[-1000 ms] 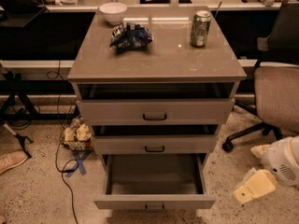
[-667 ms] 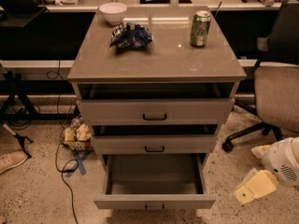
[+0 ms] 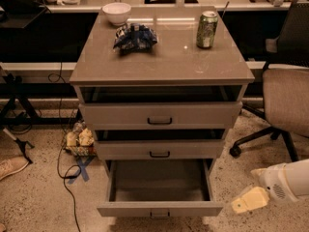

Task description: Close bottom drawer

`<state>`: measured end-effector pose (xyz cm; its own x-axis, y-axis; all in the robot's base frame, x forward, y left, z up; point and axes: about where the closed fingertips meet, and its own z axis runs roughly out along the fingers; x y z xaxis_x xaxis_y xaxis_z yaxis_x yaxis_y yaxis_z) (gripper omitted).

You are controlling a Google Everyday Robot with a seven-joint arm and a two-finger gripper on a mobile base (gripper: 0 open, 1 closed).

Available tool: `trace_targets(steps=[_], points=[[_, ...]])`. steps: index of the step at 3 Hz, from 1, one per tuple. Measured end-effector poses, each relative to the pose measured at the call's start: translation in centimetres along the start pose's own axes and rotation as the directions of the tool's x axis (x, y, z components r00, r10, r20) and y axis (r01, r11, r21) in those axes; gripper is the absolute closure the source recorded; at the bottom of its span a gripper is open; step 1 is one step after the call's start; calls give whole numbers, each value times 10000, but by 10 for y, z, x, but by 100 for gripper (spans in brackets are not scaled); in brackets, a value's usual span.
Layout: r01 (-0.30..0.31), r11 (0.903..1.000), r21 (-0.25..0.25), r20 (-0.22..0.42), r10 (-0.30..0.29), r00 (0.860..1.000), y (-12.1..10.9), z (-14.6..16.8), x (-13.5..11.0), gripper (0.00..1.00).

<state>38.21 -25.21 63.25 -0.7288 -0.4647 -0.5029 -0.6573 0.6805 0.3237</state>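
The bottom drawer (image 3: 159,210) is the lowest of three grey-beige drawers and is pulled far out, showing its plain grey inside. Its small dark handle (image 3: 159,214) sits on the front near the frame's bottom edge. The middle drawer (image 3: 159,150) and the top drawer (image 3: 159,115) stand slightly out. My gripper (image 3: 248,200) is a pale yellowish tip on a white arm at the lower right. It hangs just right of the bottom drawer's front right corner, apart from it.
On the cabinet top (image 3: 193,62) are a white bowl (image 3: 116,12), a blue snack bag (image 3: 134,36) and a green can (image 3: 207,29). An office chair (image 3: 285,95) stands to the right. Cables and a small bag (image 3: 79,138) lie on the floor at left.
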Motion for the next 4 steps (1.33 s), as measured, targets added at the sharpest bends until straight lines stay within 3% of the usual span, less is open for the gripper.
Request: trace_targets(steps=[1, 2, 3, 4], points=[[-953, 9935, -625, 228, 969, 9950, -36, 65, 29, 0], [-1825, 9743, -1324, 254, 1874, 9820, -63, 133, 56, 0], [-2714, 9415, -1999, -263, 2717, 9620, -78, 202, 93, 19], [-3569, 9018, -2437, -861, 3464, 9341, -86, 262, 129, 42]])
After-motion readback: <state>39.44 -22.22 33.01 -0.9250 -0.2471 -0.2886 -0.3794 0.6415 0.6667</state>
